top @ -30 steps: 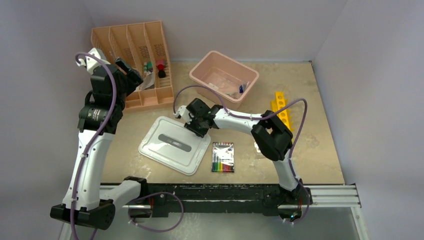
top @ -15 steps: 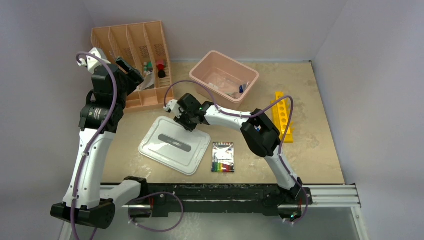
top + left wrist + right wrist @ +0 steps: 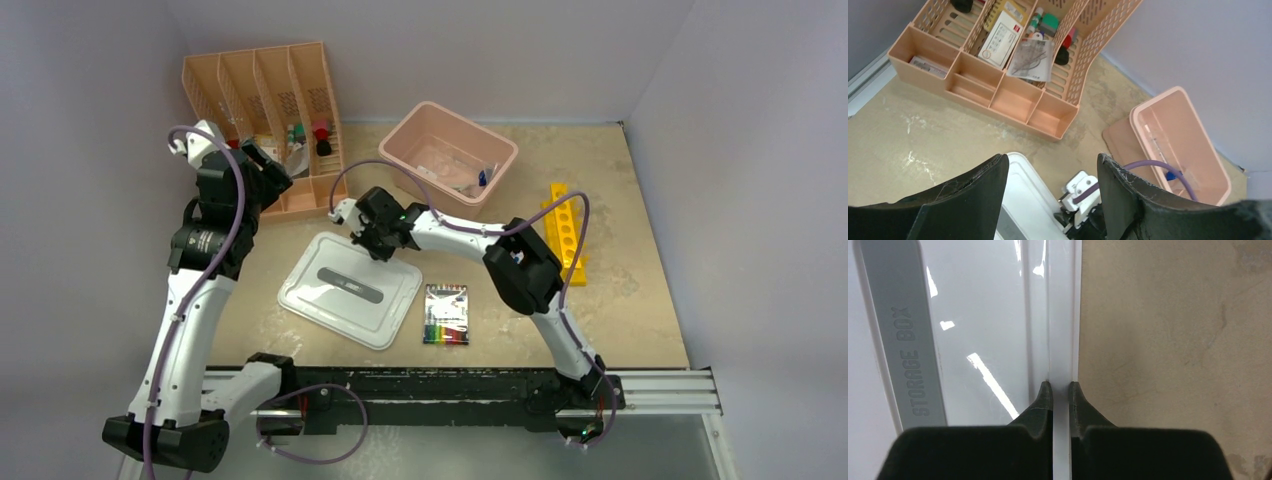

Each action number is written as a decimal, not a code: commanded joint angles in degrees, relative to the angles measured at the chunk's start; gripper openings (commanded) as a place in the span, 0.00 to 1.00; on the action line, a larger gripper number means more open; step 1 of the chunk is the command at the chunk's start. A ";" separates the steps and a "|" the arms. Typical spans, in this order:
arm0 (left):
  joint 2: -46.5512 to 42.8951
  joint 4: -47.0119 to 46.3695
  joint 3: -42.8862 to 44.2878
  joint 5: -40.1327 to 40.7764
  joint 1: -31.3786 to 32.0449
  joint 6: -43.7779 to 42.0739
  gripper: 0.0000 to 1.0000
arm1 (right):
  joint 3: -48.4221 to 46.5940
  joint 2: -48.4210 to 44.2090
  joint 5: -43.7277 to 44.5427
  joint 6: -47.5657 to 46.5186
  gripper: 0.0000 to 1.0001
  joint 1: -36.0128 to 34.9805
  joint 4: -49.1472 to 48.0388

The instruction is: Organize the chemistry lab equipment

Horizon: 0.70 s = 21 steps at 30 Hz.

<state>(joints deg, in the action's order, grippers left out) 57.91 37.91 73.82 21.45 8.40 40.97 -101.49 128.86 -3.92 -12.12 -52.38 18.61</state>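
My right gripper [image 3: 375, 243] is shut on the far right rim of a white storage box lid [image 3: 345, 290] that lies flat on the table. In the right wrist view its fingers [image 3: 1045, 400] pinch the lid's [image 3: 983, 315] thin edge. My left gripper [image 3: 275, 170] is open and empty, held above the table in front of the peach organizer [image 3: 265, 100]. The left wrist view shows its gripper [image 3: 1053, 165] wide open over the lid's corner [image 3: 1020, 195]. A small clear packet [image 3: 1030, 60] and small capped tubes [image 3: 1040, 22] lie in the organizer [image 3: 973, 85]. A blue-capped tube [image 3: 482, 178] lies in the pink bin [image 3: 400, 140].
A yellow tube rack [image 3: 565, 230] lies at the right. A flat pack with coloured stripes [image 3: 446, 314] lies right of the lid. The pink bin [image 3: 1173, 135] stands behind my right arm, on a brown mat.
My right gripper has moved left along the lid's far edge. My left arm has moved slightly lower.
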 commanded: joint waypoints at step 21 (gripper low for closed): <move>-4.55 -4.68 -6.67 -5.54 0.30 1.47 0.67 | 14.17 -29.10 10.01 4.61 0.00 5.17 -12.64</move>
<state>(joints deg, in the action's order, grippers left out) 54.00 37.50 65.71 19.25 8.40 41.60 -87.33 103.50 2.63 -9.52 -50.02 9.43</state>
